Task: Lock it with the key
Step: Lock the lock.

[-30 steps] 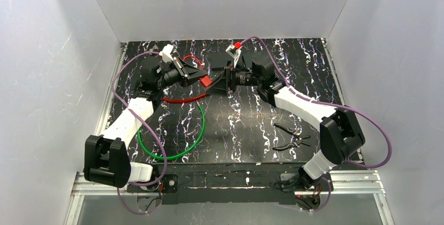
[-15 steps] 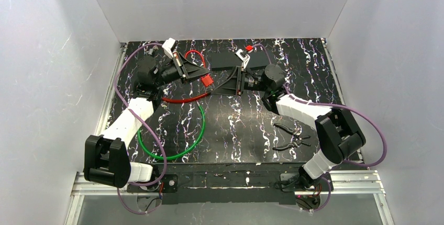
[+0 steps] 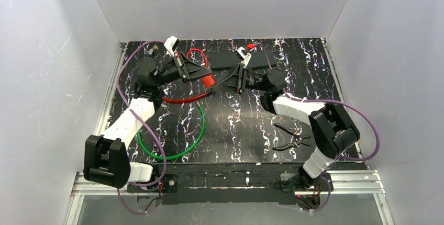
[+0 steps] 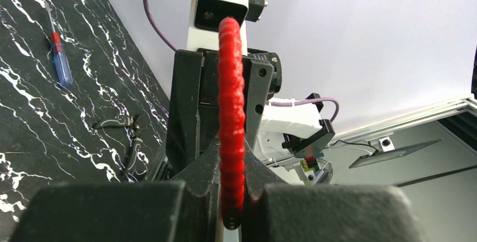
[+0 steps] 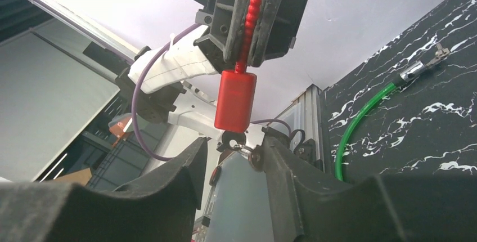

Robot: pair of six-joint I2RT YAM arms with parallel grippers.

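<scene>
I have the lock raised off the desk (image 3: 251, 115), near the middle of its far edge, with both arms meeting there. My left pincer (image 3: 198, 73) is clamped on the red cable (image 4: 231, 84) just above the lock body (image 5: 235, 101), so the body hangs free below the grip. The key (image 5: 232, 139) sits in the bottom of the body, with a keyring (image 5: 254, 156) dangling beside it. My right pincer (image 5: 235, 149) brackets the key with its fingers apart, and I see no pinch on it.

As I judge it, the step in hand is gripping the key and turning it. I would centre the key head between the fingers, keep the keyring out of the bite, and close firmly. Then I would roll the wrist about the key's own axis. The left grip must hold hard, or the body will spin with the key.
</scene>
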